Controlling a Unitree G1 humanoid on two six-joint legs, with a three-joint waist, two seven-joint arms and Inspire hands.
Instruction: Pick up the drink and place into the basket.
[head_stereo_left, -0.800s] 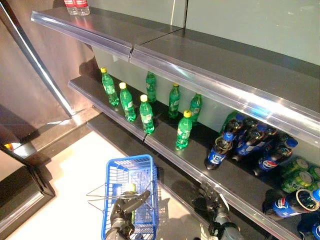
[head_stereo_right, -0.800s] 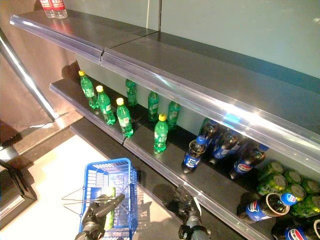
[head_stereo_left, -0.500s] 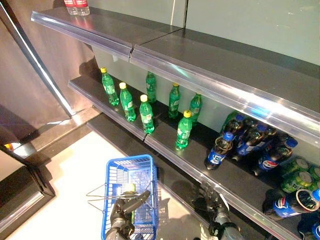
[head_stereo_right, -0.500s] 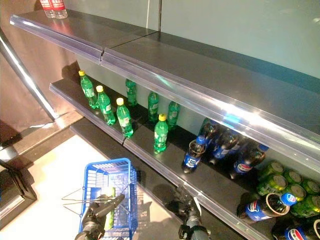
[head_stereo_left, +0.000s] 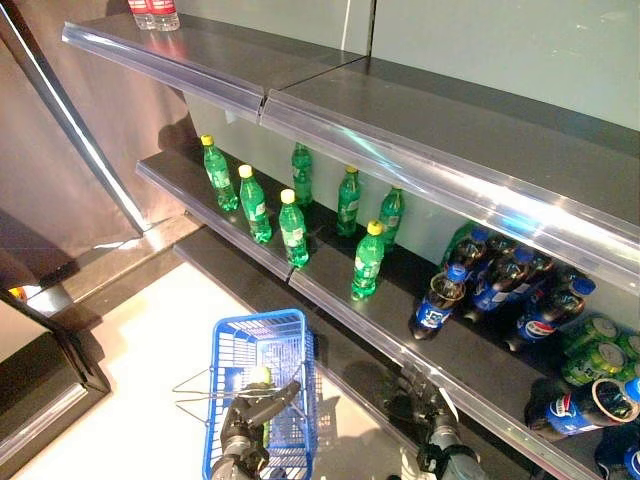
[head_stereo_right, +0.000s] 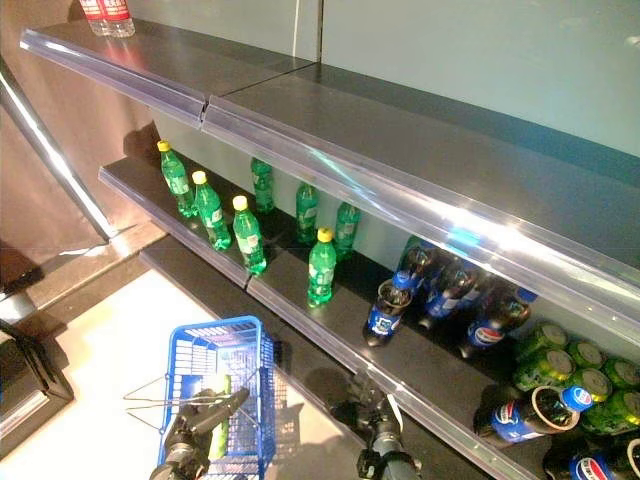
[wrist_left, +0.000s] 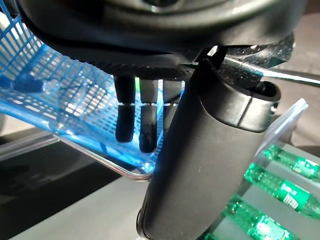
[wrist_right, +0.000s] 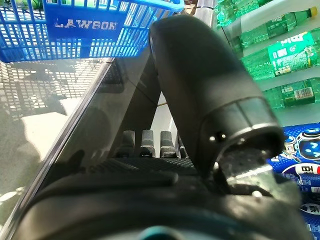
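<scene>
A blue basket (head_stereo_left: 228, 350) stands on the pale floor before the shelves, its wire handles (head_stereo_left: 192, 396) folded out to the left. A green drink bottle with a yellow cap (head_stereo_left: 259, 377) lies inside it. My left hand (head_stereo_left: 243, 428) hovers over the basket's near end, fingers (wrist_left: 142, 125) curled closed, with the basket mesh (wrist_left: 50, 85) showing past them. My right hand (head_stereo_left: 433, 428) hangs low by the bottom shelf's edge, fingers (wrist_right: 147, 145) straight and empty. More green bottles (head_stereo_left: 367, 262) stand on the middle shelf.
Dark blue cola bottles (head_stereo_left: 437, 300) and green cans (head_stereo_left: 592, 350) lie further right on the middle shelf. A clear-edged upper shelf (head_stereo_left: 400, 130) overhangs it, with water bottles (head_stereo_left: 152, 12) at its far left. A dark step (head_stereo_left: 45, 400) borders the floor on the left.
</scene>
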